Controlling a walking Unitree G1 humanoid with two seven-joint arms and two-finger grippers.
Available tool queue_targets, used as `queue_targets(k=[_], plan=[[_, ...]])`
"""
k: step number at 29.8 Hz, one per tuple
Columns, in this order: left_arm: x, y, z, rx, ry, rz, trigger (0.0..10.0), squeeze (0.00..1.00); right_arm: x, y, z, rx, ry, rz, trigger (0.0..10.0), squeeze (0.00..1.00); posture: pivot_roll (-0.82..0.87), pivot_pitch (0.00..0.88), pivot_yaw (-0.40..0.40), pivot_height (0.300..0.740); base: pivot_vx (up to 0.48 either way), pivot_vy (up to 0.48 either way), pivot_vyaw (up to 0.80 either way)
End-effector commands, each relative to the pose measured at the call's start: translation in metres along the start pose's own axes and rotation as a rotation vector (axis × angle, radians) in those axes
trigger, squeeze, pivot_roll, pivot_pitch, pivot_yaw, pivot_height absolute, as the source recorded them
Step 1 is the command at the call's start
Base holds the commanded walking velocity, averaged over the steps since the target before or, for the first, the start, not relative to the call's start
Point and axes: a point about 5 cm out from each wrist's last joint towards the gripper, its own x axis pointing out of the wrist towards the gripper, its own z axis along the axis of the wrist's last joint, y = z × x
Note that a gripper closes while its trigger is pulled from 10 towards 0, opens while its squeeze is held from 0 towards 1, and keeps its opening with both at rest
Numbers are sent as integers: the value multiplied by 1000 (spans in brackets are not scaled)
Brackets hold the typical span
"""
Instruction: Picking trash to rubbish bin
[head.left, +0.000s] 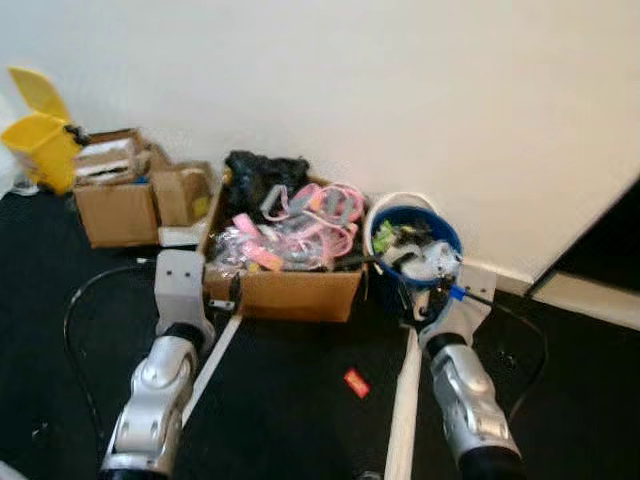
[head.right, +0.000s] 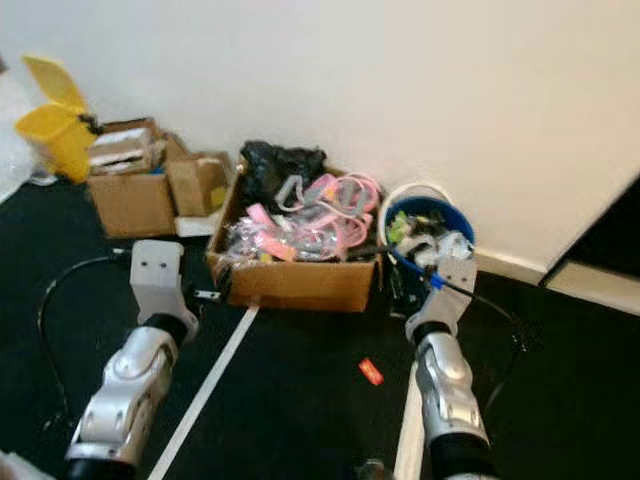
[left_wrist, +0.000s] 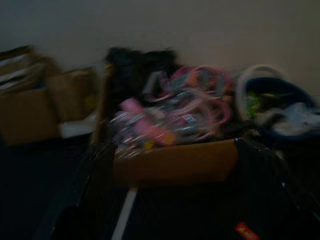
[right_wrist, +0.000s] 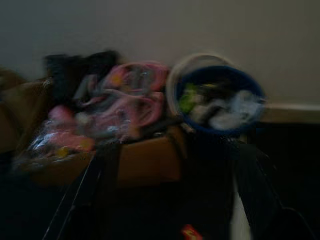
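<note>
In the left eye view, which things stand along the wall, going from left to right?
Yellow plastic bin with open lid → small brown cardboard box → large cardboard box of pink packaging and black bag → blue round bucket full of rubbish.

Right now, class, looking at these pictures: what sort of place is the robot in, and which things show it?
Probably a storage corner of a home or workroom: cardboard boxes stand on dark flooring along a bare white wall, an open box of pink packaged items is beside a full blue bucket, and a yellow bin stands at the far left.
</note>
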Motion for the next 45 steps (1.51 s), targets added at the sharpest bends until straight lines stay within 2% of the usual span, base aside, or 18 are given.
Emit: queue_targets(k=[1,15,21,35,37,40,42,45], plan=[[1,2,-3,23,22,-10,10000,0,-4,-4,0,14,-7,-28,10000,0,38,141,69,740,0,0,-800],[-4,5,-5,3,9,27,10000,0,1,-2,2,-8,2,-5,10000,0,47,146,37,740,0,0,-800],[-8,7,-11,0,33,48,10000,0,0,-7,3,-17,10,-10,10000,0,44,147,30,740,0,0,-800],[-9,6,-13,-14,49,58,10000,0,0,-5,1,-21,22,1,10000,0,42,148,20,740,0,0,-800],[-9,8,-14,-49,63,90,10000,0,0,-6,2,-24,22,0,10000,0,39,150,19,740,0,0,-800],[-8,8,-15,-37,72,85,10000,0,0,-7,2,-25,23,-1,10000,0,39,148,17,740,0,0,-800],[-8,8,-15,0,67,73,10000,0,0,-8,2,-25,25,-5,10000,0,37,153,12,740,0,0,-800],[-8,8,-15,-9,66,80,10000,0,0,-9,2,-29,29,-4,10000,0,39,151,10,740,0,0,-800]])
